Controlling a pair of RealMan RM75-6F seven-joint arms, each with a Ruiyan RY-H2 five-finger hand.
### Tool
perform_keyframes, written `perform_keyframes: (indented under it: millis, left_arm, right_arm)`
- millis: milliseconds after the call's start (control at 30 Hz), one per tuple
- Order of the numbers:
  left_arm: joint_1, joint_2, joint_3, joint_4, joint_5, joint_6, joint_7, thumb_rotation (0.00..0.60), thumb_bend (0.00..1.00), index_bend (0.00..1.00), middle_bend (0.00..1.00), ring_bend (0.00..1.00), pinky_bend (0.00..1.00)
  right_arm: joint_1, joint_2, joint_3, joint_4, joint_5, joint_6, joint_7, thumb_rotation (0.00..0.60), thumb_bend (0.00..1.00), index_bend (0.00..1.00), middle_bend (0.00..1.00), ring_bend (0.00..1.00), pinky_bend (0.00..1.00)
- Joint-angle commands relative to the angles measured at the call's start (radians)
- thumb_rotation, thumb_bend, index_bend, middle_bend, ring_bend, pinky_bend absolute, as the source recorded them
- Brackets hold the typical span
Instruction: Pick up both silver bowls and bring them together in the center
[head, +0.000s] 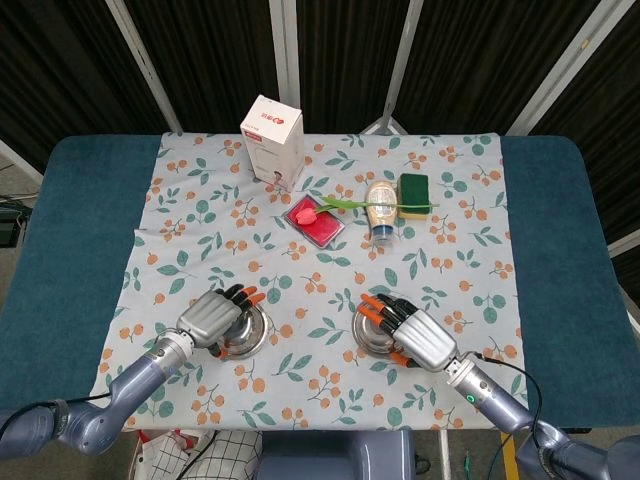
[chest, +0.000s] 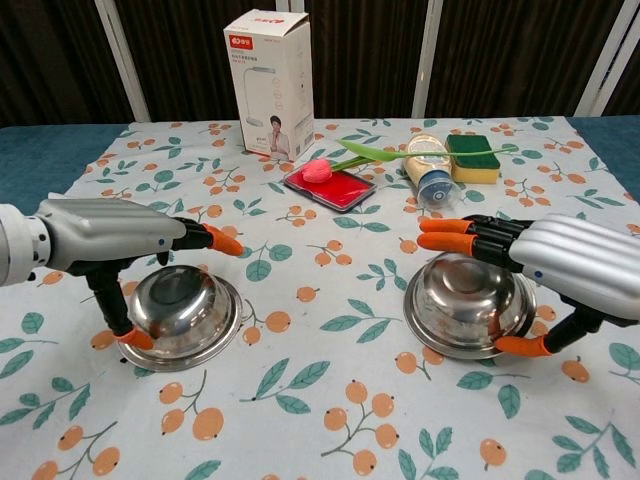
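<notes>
Two silver bowls lie upside down on the floral cloth, a hand's width apart. The left bowl (chest: 180, 312) (head: 250, 336) lies under my left hand (chest: 110, 235) (head: 211, 317), whose fingers stretch out flat above it while the thumb hangs down by the bowl's left rim. The right bowl (chest: 465, 305) (head: 372, 337) sits beneath my right hand (chest: 565, 262) (head: 423, 336). That hand's fingers (chest: 445, 233) reach straight over the bowl, with the thumb low at the bowl's right edge. Neither hand's fingers wrap a rim.
At the back stand a white carton (chest: 268, 80), a red pad with a tulip (chest: 330, 185), a lying bottle (chest: 428, 170) and a green sponge (chest: 472, 157). Blue table surface (head: 80, 230) borders the cloth on both sides.
</notes>
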Motion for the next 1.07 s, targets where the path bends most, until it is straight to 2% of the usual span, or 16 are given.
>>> perform_keyframes:
  millis: [33, 200, 333, 467, 567, 667, 767, 900, 1067]
  left_arm:
    - [0.019, -0.001, -0.009, -0.006, 0.068, 0.029, -0.061, 0.542, 0.00, 0.00, 0.00, 0.00, 0.18]
    - [0.048, 0.003, -0.013, -0.002, 0.179, 0.068, -0.167, 0.534, 0.00, 0.00, 0.00, 0.00, 0.12]
    - [0.100, 0.041, -0.004, -0.025, 0.341, 0.169, -0.302, 0.535, 0.00, 0.00, 0.00, 0.00, 0.11]
    - [0.197, 0.098, 0.075, -0.015, 0.550, 0.349, -0.425, 0.532, 0.00, 0.00, 0.00, 0.00, 0.09]
    - [0.279, 0.153, 0.146, -0.007, 0.643, 0.465, -0.478, 0.536, 0.00, 0.00, 0.00, 0.00, 0.07]
    - [0.386, 0.187, 0.195, 0.009, 0.656, 0.581, -0.459, 0.539, 0.00, 0.00, 0.00, 0.00, 0.06]
    - [0.494, 0.172, 0.210, 0.059, 0.631, 0.688, -0.424, 0.542, 0.00, 0.00, 0.00, 0.00, 0.06]
    - [0.557, 0.163, 0.202, 0.103, 0.604, 0.730, -0.387, 0.540, 0.01, 0.00, 0.00, 0.00, 0.06]
    - [0.577, 0.160, 0.158, 0.124, 0.586, 0.746, -0.395, 0.543, 0.01, 0.00, 0.00, 0.00, 0.05]
  right_arm:
    - [-0.007, 0.009, 0.003, -0.041, 0.016, 0.012, 0.009, 0.536, 0.27, 0.00, 0.00, 0.00, 0.35]
    - [-0.012, 0.044, 0.005, -0.133, 0.034, 0.028, 0.018, 0.524, 0.27, 0.00, 0.00, 0.00, 0.32]
    - [-0.038, 0.100, 0.020, -0.231, 0.051, 0.090, 0.009, 0.522, 0.27, 0.00, 0.00, 0.00, 0.28]
    - [-0.096, 0.169, 0.019, -0.306, 0.070, 0.170, -0.024, 0.516, 0.27, 0.00, 0.00, 0.00, 0.14]
    - [-0.146, 0.252, -0.002, -0.382, 0.111, 0.171, -0.102, 0.581, 0.27, 0.00, 0.00, 0.00, 0.02]
    - [-0.207, 0.320, -0.011, -0.450, 0.161, 0.201, -0.180, 0.600, 0.27, 0.00, 0.00, 0.00, 0.00]
    - [-0.267, 0.358, -0.018, -0.487, 0.215, 0.228, -0.247, 0.600, 0.27, 0.00, 0.00, 0.00, 0.00]
    - [-0.331, 0.359, -0.006, -0.491, 0.284, 0.266, -0.303, 0.600, 0.27, 0.00, 0.00, 0.00, 0.00]
    - [-0.352, 0.369, 0.027, -0.499, 0.316, 0.281, -0.316, 0.600, 0.26, 0.00, 0.00, 0.00, 0.00]
